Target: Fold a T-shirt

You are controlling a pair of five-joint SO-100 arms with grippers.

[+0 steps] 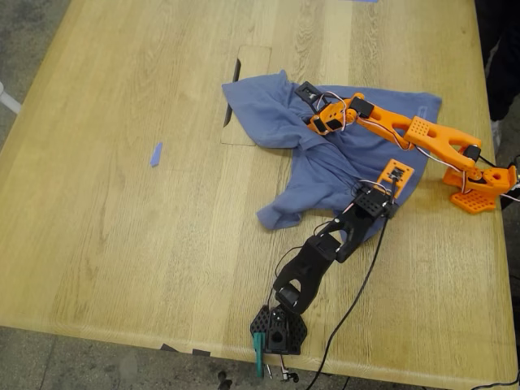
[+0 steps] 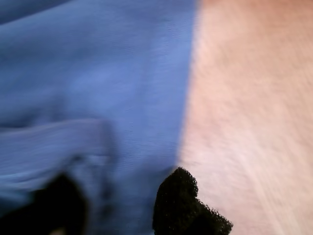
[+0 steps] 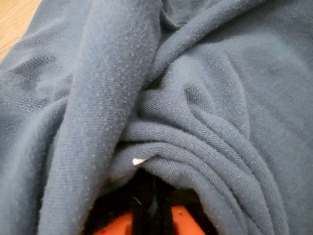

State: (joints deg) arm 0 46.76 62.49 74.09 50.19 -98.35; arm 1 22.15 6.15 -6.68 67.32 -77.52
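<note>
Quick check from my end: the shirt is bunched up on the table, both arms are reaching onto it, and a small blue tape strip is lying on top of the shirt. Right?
Not quite. The tape strip lies on bare table, well clear of the shirt, toward the exterior view's left. The rest holds: the shirt is bunched and both arms reach onto it.

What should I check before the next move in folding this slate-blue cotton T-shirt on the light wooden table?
1. My second gripper grips the slate-blue cotton T-shirt: ok, folds gather into its jaws.
2. My first gripper has cloth: cannot tell, its view is blurred.
3. T-shirt lies flat: not ok, crumpled.
4. T-shirt fully on the light wooden table: ok.
5. Small blue tape strip apart from the cloth: ok.
</note>
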